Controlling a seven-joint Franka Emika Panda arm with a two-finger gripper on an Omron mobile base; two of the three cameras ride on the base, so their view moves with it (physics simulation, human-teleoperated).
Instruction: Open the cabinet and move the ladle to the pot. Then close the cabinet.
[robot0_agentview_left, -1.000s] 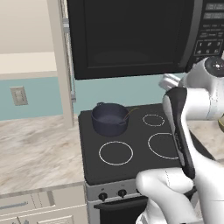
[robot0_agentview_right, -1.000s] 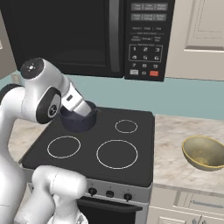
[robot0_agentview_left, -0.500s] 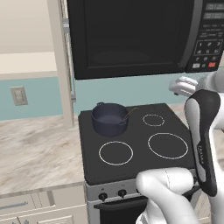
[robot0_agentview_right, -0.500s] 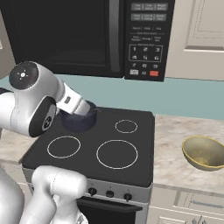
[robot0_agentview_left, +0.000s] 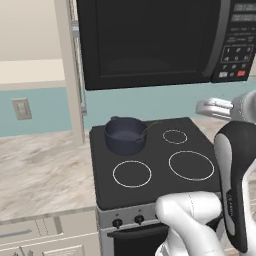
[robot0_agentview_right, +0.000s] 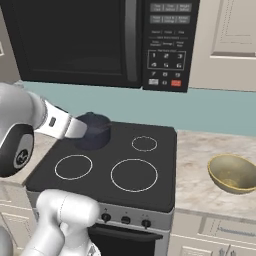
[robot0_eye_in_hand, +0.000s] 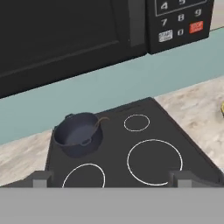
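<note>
The dark blue-grey pot (robot0_agentview_left: 124, 136) (robot0_agentview_right: 95, 134) (robot0_eye_in_hand: 78, 134) sits on the stove's back left burner. A thin ladle handle (robot0_agentview_left: 150, 127) (robot0_eye_in_hand: 102, 119) leans out over its right rim, with the bowl end down inside. My gripper (robot0_eye_in_hand: 111, 178) is open, its fingertips (robot0_eye_in_hand: 41, 177) wide apart with nothing between them. It hangs well back from the pot, over the stove's front. The hand (robot0_agentview_left: 215, 108) shows at the right edge in the left base view. The cabinet (robot0_agentview_left: 68, 75), with a silver bar handle (robot0_agentview_left: 78, 65), stands left of the microwave. Its door stands open.
A black microwave (robot0_agentview_left: 150, 40) (robot0_agentview_right: 100, 40) hangs over the black stove (robot0_agentview_left: 150, 195) (robot0_agentview_right: 165, 170). An olive bowl (robot0_agentview_right: 232, 172) rests on the marble counter to the right. Another beige cabinet (robot0_agentview_right: 230, 40) is at the upper right, and a wall outlet (robot0_agentview_left: 21, 108) at the left.
The arm has swung up and back from the pot toward the base, drawing the hand away from the stove. The gripper stays open. The pot and ladle have not moved.
</note>
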